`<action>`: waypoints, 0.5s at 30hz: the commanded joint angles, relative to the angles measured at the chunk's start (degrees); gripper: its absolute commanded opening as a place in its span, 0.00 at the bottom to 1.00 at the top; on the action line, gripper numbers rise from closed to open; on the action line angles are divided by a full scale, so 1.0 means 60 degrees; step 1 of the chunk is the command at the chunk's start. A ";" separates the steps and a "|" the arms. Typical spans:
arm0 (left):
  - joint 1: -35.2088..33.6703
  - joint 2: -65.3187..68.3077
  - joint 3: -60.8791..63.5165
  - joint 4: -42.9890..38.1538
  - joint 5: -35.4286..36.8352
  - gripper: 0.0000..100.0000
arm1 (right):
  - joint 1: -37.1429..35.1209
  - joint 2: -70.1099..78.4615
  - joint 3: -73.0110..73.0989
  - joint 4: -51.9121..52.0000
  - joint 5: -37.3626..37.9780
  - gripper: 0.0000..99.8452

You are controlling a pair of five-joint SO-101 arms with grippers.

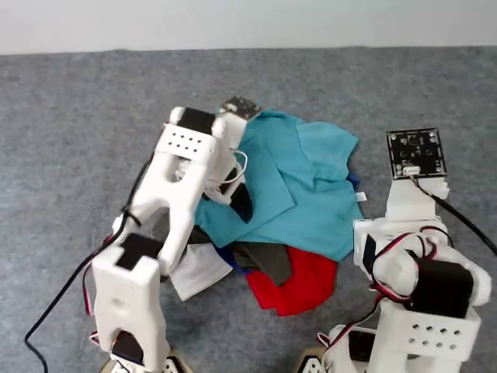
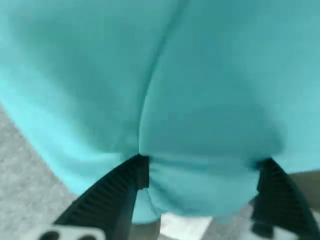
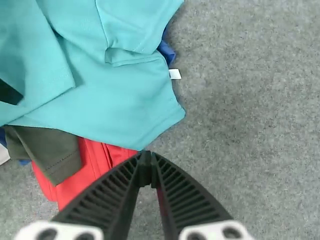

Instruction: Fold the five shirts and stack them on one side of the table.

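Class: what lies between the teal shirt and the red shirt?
A dark olive shirt, between the teal shirt and the red shirt, shown in the high view.

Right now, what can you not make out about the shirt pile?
- Right wrist view: the teal shirt covers the blue shirt except a sliver.
- High view: the left arm hides the pile's edge beneath it.
- Left wrist view: the cloth is blurred, so whether the left gripper touches it is unclear.

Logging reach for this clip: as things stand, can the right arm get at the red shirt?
Probably yes. The red shirt lies partly uncovered, close to the shut, empty right hand. The teal shirt and a dark shirt cover the rest of it.
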 commanded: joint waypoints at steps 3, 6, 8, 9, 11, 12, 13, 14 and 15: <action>-0.0015 0.1421 -0.0359 -0.0791 -0.0059 0.34 | 0.0095 0.0110 -0.0484 0.0139 -0.0059 0.01; -0.0015 0.1802 -0.0520 -0.0747 -0.0132 0.23 | 0.0095 0.0095 -0.0484 0.0139 -0.0059 0.01; -0.0029 0.1817 -0.0652 -0.0733 -0.0264 0.10 | 0.0095 0.0110 -0.0484 0.0139 -0.0059 0.01; -0.0029 0.1817 -0.0740 -0.0718 -0.0454 0.03 | 0.0095 0.0110 -0.0484 0.0125 -0.0059 0.01; -0.0044 0.1817 -0.0930 -0.0352 -0.0674 0.01 | 0.0095 0.0110 -0.0484 0.0066 -0.0059 0.01; -0.0059 0.1817 -0.1077 -0.0117 -0.0674 0.01 | 0.0095 0.0110 -0.0484 0.0051 -0.0059 0.01; -0.0161 0.1817 -0.1267 0.0103 -0.0674 0.00 | 0.0095 0.0110 -0.0484 0.0037 -0.0059 0.01; -0.0308 0.1817 -0.1502 0.0352 -0.0645 0.00 | 0.0095 0.0110 -0.0484 0.0037 -0.0059 0.01; -0.0527 0.1817 -0.1795 0.0557 -0.0557 0.00 | 0.0095 0.0095 -0.0484 0.0037 -0.0059 0.01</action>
